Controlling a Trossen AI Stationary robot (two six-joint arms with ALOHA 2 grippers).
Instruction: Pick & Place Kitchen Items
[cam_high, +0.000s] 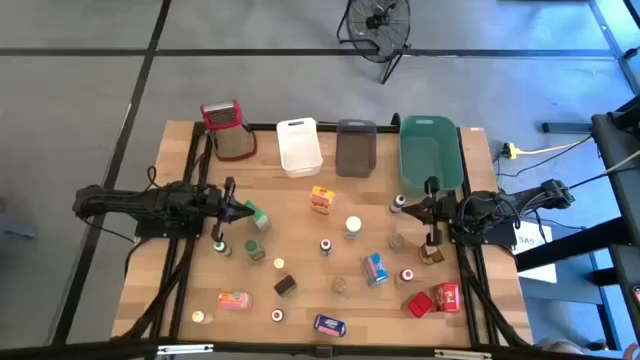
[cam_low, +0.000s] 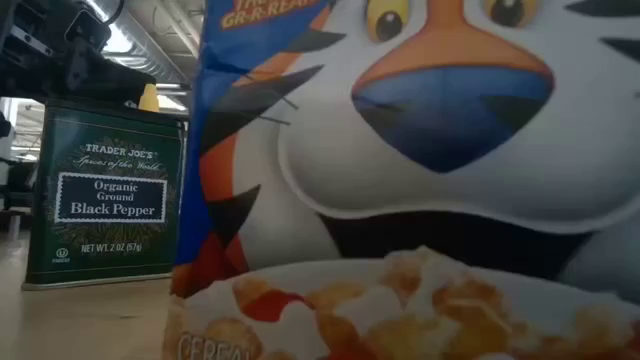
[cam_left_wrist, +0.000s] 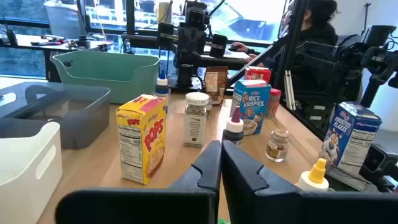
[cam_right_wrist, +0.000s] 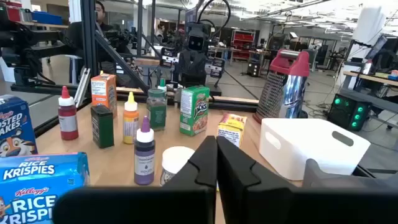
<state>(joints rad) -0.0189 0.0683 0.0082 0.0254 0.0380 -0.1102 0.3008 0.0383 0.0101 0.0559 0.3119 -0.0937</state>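
Even indoor light; the low view's near cereal box (cam_low: 420, 180) looks blurred.

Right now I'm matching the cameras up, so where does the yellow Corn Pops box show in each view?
High view: Corn Pops box mid-table, just below the white tub.
Low view: not in it.
Left wrist view: box near, next to the white tub.
Right wrist view: box mid-picture, beside the tub.
Shared landmark: the white tub, except in the low view.
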